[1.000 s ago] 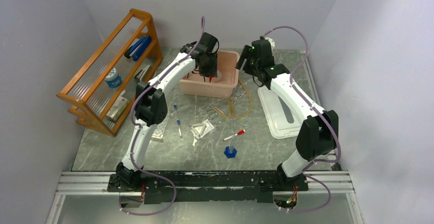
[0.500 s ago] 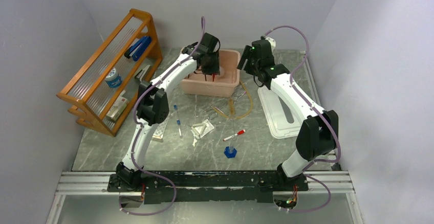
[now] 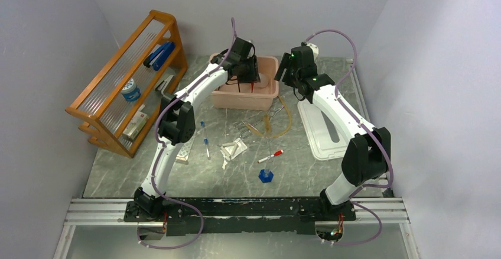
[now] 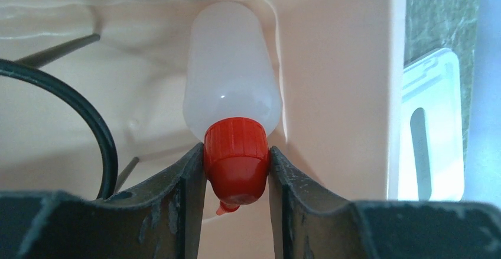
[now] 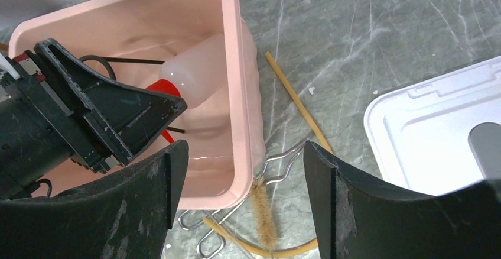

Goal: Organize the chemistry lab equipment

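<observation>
Although clamped by the left claw (image 4: 236, 155) on the cap of the clear red-capped squeeze bottle (image 4: 230, 87), inside the pink bin (image 4: 337, 64) at upper centre, could slip loose, toppling onto the black wire ring (image 4: 109, 152). Right claw (image 5: 245, 152) spread apart beside rim.

I see a pink tub (image 3: 242, 100) at the back of the grey marbled counter (image 3: 295, 176). Left of the tub stands a wooden slatted rack (image 3: 162, 16) holding a blue-lidded jar (image 3: 129, 89). Right of the tub lies a white lid (image 3: 316, 136).
</observation>
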You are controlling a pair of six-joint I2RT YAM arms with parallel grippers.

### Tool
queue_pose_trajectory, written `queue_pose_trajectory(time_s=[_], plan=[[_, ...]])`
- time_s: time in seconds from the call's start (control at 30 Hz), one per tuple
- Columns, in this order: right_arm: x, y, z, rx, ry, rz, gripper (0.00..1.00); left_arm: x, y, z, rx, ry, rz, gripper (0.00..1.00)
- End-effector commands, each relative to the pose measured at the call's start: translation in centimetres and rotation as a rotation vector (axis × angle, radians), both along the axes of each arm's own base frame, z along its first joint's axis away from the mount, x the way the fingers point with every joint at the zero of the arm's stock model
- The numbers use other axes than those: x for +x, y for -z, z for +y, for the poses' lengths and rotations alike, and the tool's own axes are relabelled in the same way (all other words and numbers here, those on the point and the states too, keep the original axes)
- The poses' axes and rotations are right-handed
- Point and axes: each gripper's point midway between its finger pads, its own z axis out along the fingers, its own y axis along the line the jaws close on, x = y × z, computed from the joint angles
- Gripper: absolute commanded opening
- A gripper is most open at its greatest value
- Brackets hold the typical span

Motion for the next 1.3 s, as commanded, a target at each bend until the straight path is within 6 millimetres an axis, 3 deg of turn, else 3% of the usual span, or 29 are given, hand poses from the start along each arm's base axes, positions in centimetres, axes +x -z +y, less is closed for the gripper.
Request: queue_pose_trajectory(time_s=[0.0,0.1,0.23,0.43,0.63,0.83,1.1,1.27], plan=[[-0.2,0.9,-0.5,-0.02,-0.004,0.019,0.74,1.1,-1.4,-1.6,-0.08,0.014,-0.057,0.43],[-0.2,1.5,-0.1,-0.013,-0.026,0.036,0.74,1.2,-1.1,-1.8,-0.089,0.013,-0.055,0.42],[-0.1,1.9,0.4,-0.008,-0.054,0.05,0.74,1.3,-1.1,-1.6,-0.08,0.009,-0.057,0.3],[0.5,1.2,1.3,-0.006,-0.111,0.051,0.73,0.3,-1.6,0.5,0.03,0.03,-0.064,0.18],[0.4,1.6,1.6,-0.003,-0.119,0.065,0.72,-2.5,-1.1,4.0,0.215,0.104,-0.013,0.15],[0.4,2.0,1.7,0.002,-0.118,0.079,0.72,-4.4,-0.7,5.8,0.323,0.19,0.038,0.14],[0.6,2.4,1.9,0.001,-0.118,0.093,0.71,-4.5,0.1,11.1,0.541,0.129,0.064,0.13],[0.7,2.6,2.0,0.003,-0.122,0.101,0.71,-4.0,0.2,13.7,0.555,0.063,0.096,0.12]])
